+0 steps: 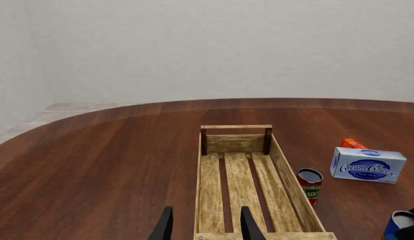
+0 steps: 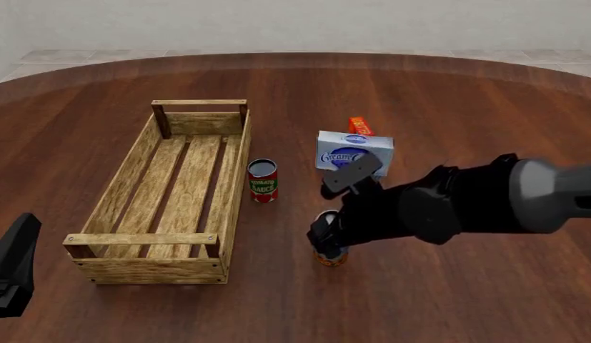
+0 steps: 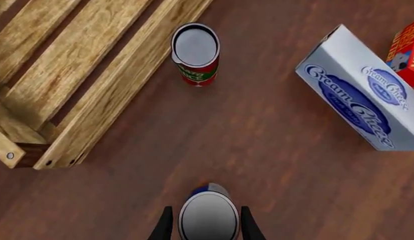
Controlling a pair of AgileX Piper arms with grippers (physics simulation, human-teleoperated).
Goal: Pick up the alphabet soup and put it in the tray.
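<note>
The alphabet soup [image 3: 208,218], a small blue can with a silvery lid and an orange band at its foot, stands upright on the table [image 2: 331,256], to the right of the tray. My right gripper [image 3: 206,227] is open, with one finger on each side of the can and a thin gap at each. The light-wood slatted tray [image 2: 234,179] lies at the left and holds nothing. My left gripper [image 1: 207,229] is open and empty, at the table's near left. The soup shows in the left wrist view [image 1: 398,223], partly hidden by the right gripper.
A red-and-green tomato sauce can [image 2: 263,180] stands against the tray's right side. A white cream cheese box [image 2: 354,152] lies beyond the soup, with a small orange box [image 2: 360,126] behind it. The left arm [image 2: 9,275] sits at the table's near left.
</note>
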